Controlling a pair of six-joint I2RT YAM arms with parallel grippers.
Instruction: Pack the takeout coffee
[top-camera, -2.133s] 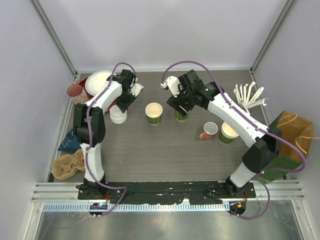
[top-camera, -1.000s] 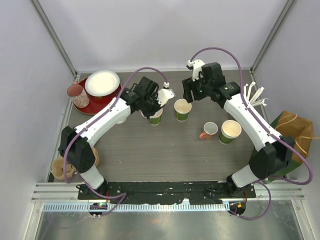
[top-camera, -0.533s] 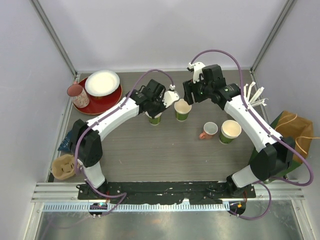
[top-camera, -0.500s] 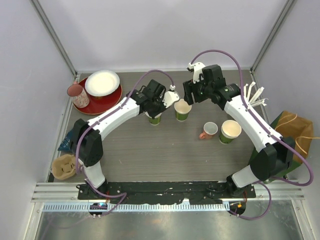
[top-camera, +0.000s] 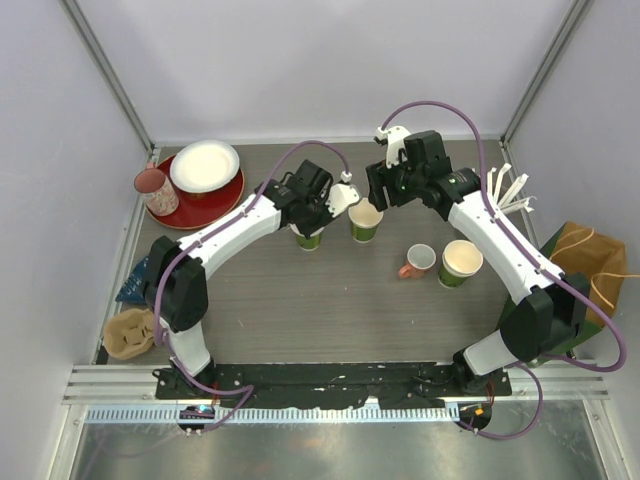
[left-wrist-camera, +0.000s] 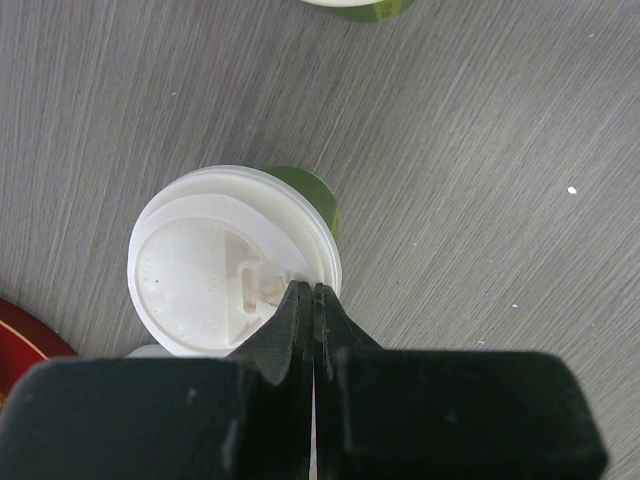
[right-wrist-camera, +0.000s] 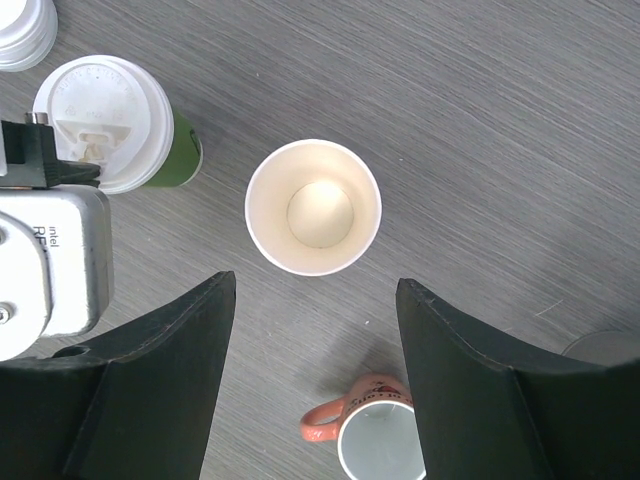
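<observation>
One green paper cup (top-camera: 309, 239) stands left of centre with a round white lid (left-wrist-camera: 225, 260) on it; it also shows in the right wrist view (right-wrist-camera: 100, 120). My left gripper (left-wrist-camera: 308, 288) is shut, its tips resting on the lid near its rim, right above the cup (top-camera: 310, 222). A second green cup (right-wrist-camera: 313, 207), lidless with a cream inside, stands just right of it (top-camera: 365, 218). My right gripper (right-wrist-camera: 315, 283) is open and empty, hovering above this cup (top-camera: 380, 195).
A pink-handled mug (top-camera: 417, 260) and another lidless green cup (top-camera: 459, 262) stand to the right. A stack of white lids (right-wrist-camera: 20, 30) lies left of the lidded cup. A red plate (top-camera: 235, 185) is back left, a cardboard carrier (top-camera: 125, 335) front left, a brown bag (top-camera: 585, 255) right.
Two seconds ago my left gripper was at the lid stack and my right gripper was already raised above the middle cup. Now the left cup wears a lid and the right gripper is still raised and open.
</observation>
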